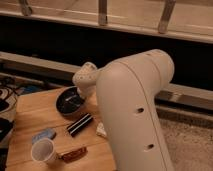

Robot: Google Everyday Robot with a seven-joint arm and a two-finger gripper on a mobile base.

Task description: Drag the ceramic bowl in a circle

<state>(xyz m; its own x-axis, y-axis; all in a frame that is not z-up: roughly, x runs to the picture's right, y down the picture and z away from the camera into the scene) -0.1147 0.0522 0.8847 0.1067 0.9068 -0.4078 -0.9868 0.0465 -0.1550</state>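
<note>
From my remote seat, the big white arm (135,115) fills the middle and blocks much of the wooden table (30,115). The gripper (82,86) sits at the arm's 9 o'clock, down at the ceramic bowl (69,102), touching or just over its 1 o'clock rim; how it's set, can't tell, nor whether it holds anything. Bowl rests at the table's far side. At the bowl's 5 o'clock, just beside it, a dark striped packet (80,124). At 7 o'clock, a blue flat item (43,135), then the white cup (43,151) nearer the front edge. Brown bar (74,154) touching or just beside the cup at its 3 o'clock. Pale item (101,130) half hidden by the arm.
</note>
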